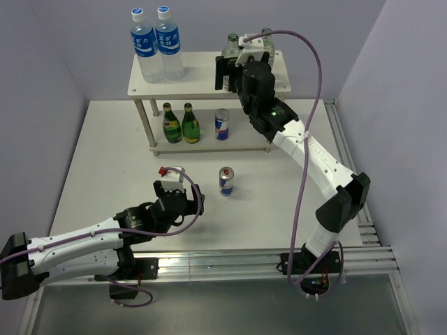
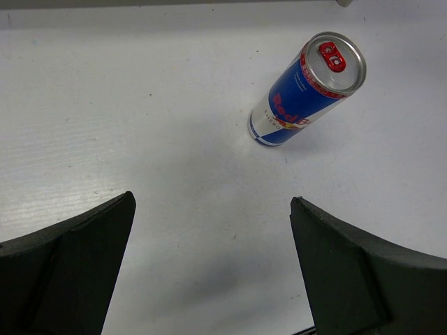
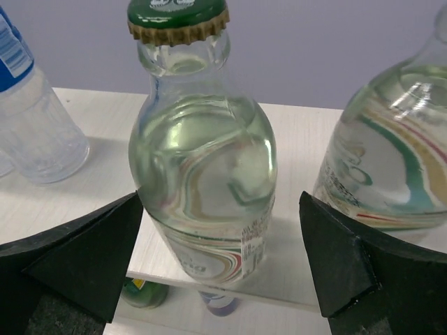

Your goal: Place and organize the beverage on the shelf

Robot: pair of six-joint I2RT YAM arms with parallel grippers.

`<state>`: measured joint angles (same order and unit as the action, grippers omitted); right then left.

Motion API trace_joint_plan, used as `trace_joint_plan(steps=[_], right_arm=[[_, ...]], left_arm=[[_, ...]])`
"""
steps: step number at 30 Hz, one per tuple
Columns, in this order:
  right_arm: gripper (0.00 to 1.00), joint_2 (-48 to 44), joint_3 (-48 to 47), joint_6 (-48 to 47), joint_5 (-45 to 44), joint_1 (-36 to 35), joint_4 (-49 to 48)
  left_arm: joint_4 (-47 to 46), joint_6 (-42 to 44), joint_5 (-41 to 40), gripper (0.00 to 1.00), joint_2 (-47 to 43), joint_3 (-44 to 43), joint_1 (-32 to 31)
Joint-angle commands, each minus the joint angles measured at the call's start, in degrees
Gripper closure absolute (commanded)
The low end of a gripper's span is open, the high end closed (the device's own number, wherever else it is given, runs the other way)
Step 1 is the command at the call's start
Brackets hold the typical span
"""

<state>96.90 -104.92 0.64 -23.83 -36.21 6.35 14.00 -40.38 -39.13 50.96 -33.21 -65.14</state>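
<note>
Eight drinks show from above. Two clear bottles (image 1: 231, 43) (image 1: 268, 35) stand at the right end of the top board of the shelf (image 1: 202, 75). Two green bottles (image 1: 171, 124) (image 1: 190, 124) and one can (image 1: 222, 124) stand in a row on the lower board. A second can (image 1: 226, 181) stands upright on the counter (image 1: 112, 160), in front of the shelf and apart from it. Two water bottles (image 1: 145, 45) (image 1: 170, 42) take the top board's left end.

The right gripper (image 3: 220, 201) is up at the top board, and its arm hides much of the clear bottles from above. Its wrist view shows them plainly: the fingers are spread wide either side of one green-capped clear bottle, not clamped on it. The other clear bottle is just to the right, and a water bottle is to the left.

The left gripper (image 2: 211, 202) hovers low over the counter, wide open and empty. Its wrist view has the second can ahead and to the right, beyond the fingers.
</note>
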Motion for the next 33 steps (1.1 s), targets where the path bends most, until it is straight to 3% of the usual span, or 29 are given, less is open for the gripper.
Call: trace_joint_plan(steps=[1,11,17,23,26,33], right_arm=[[0.0,-4.0,1.99,1.2,0.37,-0.71,-3.01],[0.0,-10.67,11.49,1.38,-1.39,-2.64,-5.64],[0.0,-20.86,22.47,0.15,-9.99,-8.87,-8.19],[0.0,-36.67,38.28,4.36,-19.21,-17.22,-7.77],[0.0,-45.11,45.14,8.49,-21.07,-20.03,-4.79],[0.0,-59.36,53.42,15.43,-22.83,-22.85,6.55]], left_arm=[[-2.13,-0.93,-1.12,0.0,0.1,-2.47,-0.51],[-1.52,-0.93,-1.82,0.01,0.28,-2.65,-0.95],[-2.83,0.47,-2.0,0.01,-2.0,-0.45,-4.11],[-13.46,6.44,1.96,0.02,-1.31,4.72,-9.38],[-23.03,8.21,1.34,0.01,3.87,6.14,-11.23],[-39.73,15.59,-5.33,0.01,26.43,1.23,-11.41]])
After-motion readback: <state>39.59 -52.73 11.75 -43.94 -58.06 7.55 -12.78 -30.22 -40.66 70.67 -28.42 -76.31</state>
